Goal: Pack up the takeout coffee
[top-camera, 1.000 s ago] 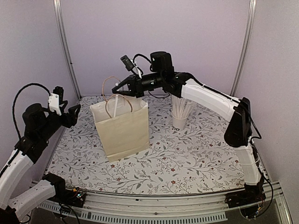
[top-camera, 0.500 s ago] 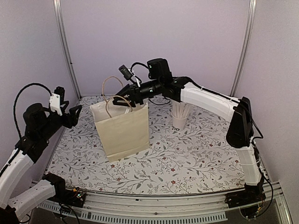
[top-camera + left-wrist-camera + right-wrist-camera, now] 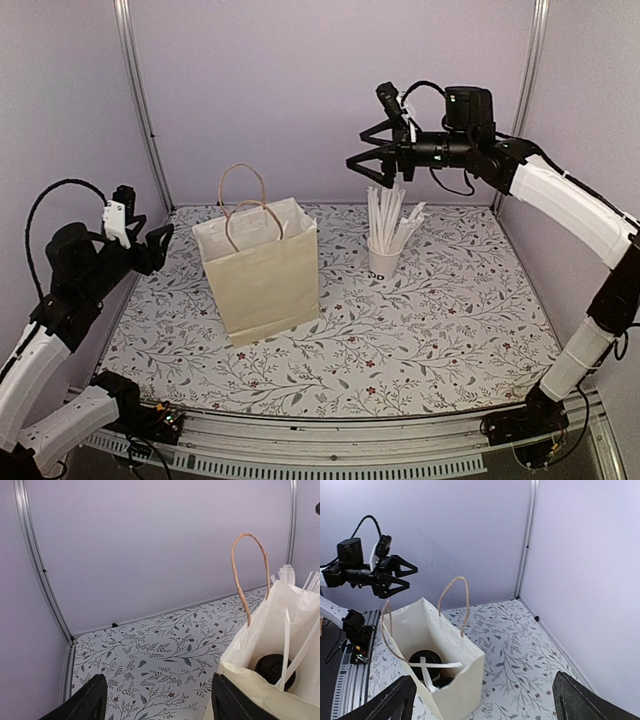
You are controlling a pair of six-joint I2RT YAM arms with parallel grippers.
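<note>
The takeout coffee stands inside the cream paper bag (image 3: 262,275). Only its black lid (image 3: 422,661) shows, also from the left wrist view as the black lid (image 3: 272,668). Two white straws (image 3: 434,666) lie across the lid in the bag. My right gripper (image 3: 362,153) hangs high and open, right of the bag and above the straw cup, with nothing between its fingers; in its own view the right gripper (image 3: 482,700) looks down on the bag. My left gripper (image 3: 163,247) stands open left of the bag, empty, and the left gripper (image 3: 157,700) faces the floral mat.
A white cup full of long white straws (image 3: 385,245) stands right of the bag near the back. The bag's two rope handles (image 3: 243,190) stick up. Walls close the floral table (image 3: 420,330) at the back and both sides.
My right gripper was shut over the bag's mouth; it has opened and swung up and to the right, above the straw cup. The left arm has not moved.
</note>
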